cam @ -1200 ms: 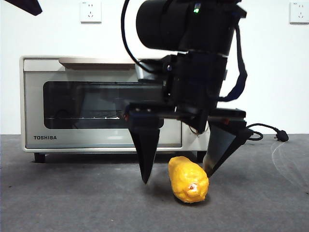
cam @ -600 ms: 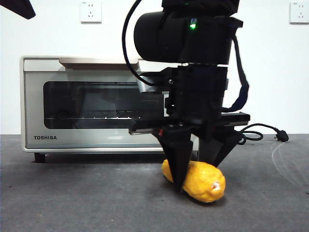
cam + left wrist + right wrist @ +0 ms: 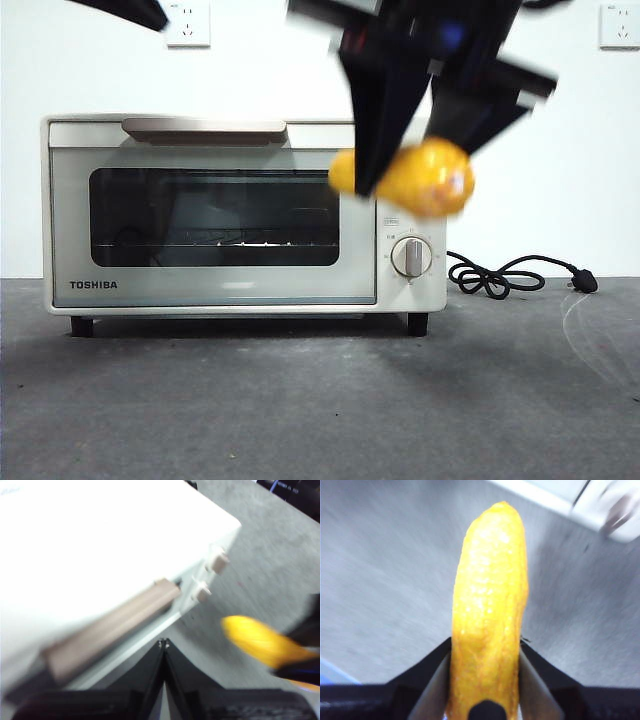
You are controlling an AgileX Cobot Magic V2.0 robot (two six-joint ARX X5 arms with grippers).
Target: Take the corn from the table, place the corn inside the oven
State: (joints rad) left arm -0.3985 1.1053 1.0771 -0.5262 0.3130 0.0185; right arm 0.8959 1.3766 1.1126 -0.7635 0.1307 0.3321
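The yellow-orange corn (image 3: 425, 178) hangs in the air in front of the oven's right side, level with the top of its window. My right gripper (image 3: 412, 165) comes down from above and is shut on it; the right wrist view shows the corn (image 3: 489, 610) clamped between both jaws of that gripper (image 3: 485, 667). The cream-white Toshiba oven (image 3: 215, 290) stands on the dark grey table (image 3: 300, 410) with its door closed. My left gripper (image 3: 163, 647) is shut on nothing, hovering above the oven's beige handle (image 3: 110, 625); it shows as a dark tip (image 3: 130, 10) at the top left.
A black cord (image 3: 500, 275) with its plug lies on the table to the right of the oven. A round knob (image 3: 411, 256) sits on the oven's right panel. White wall with sockets (image 3: 188, 22) stands behind.
The right gripper closed on the corn on the table and has lifted it up to the height of the oven's window. The left gripper's tip has shifted rightward along the top edge.
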